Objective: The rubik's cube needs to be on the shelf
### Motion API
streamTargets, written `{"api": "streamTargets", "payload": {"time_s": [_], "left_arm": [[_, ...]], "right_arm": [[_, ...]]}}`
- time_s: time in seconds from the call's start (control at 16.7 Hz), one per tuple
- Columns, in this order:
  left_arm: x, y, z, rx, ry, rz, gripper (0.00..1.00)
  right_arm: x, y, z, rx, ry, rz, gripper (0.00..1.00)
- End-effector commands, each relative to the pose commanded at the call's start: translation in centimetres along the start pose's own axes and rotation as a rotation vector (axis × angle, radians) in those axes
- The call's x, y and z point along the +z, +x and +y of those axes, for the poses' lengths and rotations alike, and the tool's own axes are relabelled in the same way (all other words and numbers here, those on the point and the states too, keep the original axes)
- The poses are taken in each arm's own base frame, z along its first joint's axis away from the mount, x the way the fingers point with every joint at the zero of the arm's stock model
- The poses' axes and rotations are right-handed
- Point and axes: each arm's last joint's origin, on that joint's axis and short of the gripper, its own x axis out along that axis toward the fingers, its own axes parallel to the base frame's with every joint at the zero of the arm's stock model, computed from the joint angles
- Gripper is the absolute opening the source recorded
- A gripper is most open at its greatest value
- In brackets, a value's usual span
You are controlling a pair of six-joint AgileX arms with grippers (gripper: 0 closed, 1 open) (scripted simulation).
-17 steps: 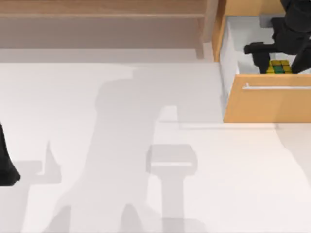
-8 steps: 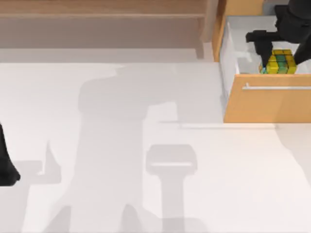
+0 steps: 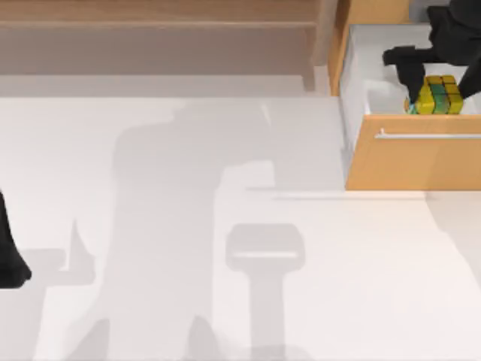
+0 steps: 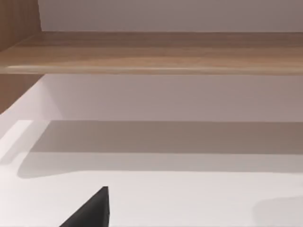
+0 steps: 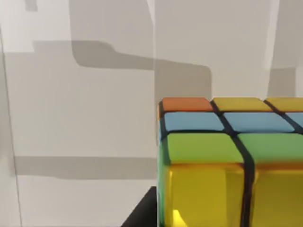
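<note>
The rubik's cube [image 3: 439, 96], yellow and green with dark grid lines, is inside the open drawer at the far right, and my right gripper [image 3: 439, 87] is shut on it. The right wrist view has the rubik's cube [image 5: 222, 161] close up, with orange, blue, green and yellow squares above the drawer's pale floor. The long brown wooden shelf [image 3: 158, 22] runs along the back left, and its flat board [image 4: 151, 52] also crosses the left wrist view. My left arm [image 3: 9, 256] stays parked at the table's left edge.
An orange-tan drawer cabinet stands at the back right, its drawer pulled out, with the front panel [image 3: 413, 162] and metal bar handle [image 3: 428, 135] facing the table. An upright shelf post [image 3: 325, 37] separates shelf and cabinet. The white table [image 3: 225, 263] spreads in front.
The right gripper has moved slightly with the rubik's cube, which is still down inside the drawer. The left arm has not moved.
</note>
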Motion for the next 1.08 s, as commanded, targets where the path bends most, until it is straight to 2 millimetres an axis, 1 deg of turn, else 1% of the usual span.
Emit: {"api": "streamTargets", "payload": {"time_s": [0.18,0.3,0.42,0.6,0.72,0.84,1.08], "left_arm": [[0.0,0.0,0.0,0.000,0.000,0.000,1.00],[0.0,0.0,0.0,0.000,0.000,0.000,1.00],[0.0,0.0,0.0,0.000,0.000,0.000,1.00],[0.0,0.0,0.0,0.000,0.000,0.000,1.00],[0.0,0.0,0.0,0.000,0.000,0.000,1.00],[0.0,0.0,0.0,0.000,0.000,0.000,1.00],[0.0,0.0,0.0,0.000,0.000,0.000,1.00]], "right_arm": [[-1.2,-2.8,0.9,-0.027,-0.035,-0.067,0.00],[-2.2,-5.1,2.5,-0.041,-0.077,-0.150,0.00],[-3.4,-7.2,4.8,-0.046,-0.133,-0.245,0.00],[-5.4,-8.9,9.4,-0.037,-0.234,-0.398,0.00],[-6.8,-9.0,12.8,-0.023,-0.301,-0.500,0.00],[-8.0,-8.6,16.0,-0.007,-0.355,-0.608,0.00],[-9.4,-6.8,21.5,0.021,-0.395,-0.853,0.00]]}}
